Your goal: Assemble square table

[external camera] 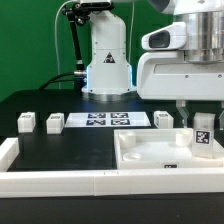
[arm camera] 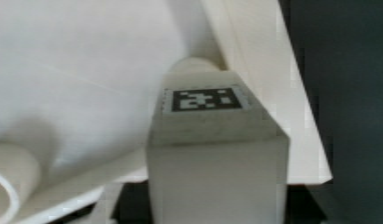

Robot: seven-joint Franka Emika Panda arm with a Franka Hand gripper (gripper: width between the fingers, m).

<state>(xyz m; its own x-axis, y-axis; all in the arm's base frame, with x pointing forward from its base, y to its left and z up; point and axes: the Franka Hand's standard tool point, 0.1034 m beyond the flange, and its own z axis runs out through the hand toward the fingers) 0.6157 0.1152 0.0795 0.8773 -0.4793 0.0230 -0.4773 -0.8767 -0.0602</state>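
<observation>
The square table's slab (external camera: 150,152) lies rimmed face up at the exterior view's right. My gripper (external camera: 200,116) is shut on a white post (external camera: 203,136) with a black-and-white tag and holds it upright at the slab's right corner. In the wrist view the post (arm camera: 209,150) fills the middle between my fingers (arm camera: 127,200), with its far end against the slab's rim (arm camera: 259,60). I cannot tell whether it is seated. Three more posts lie on the black surface: two at the left (external camera: 27,122) (external camera: 54,123) and one behind the slab (external camera: 162,118).
The marker board (external camera: 105,120) lies flat at the back middle. The robot base (external camera: 108,60) stands behind it. A long white rail (external camera: 60,182) edges the front and left of the black surface. A round boss (arm camera: 10,175) shows in the slab's recess.
</observation>
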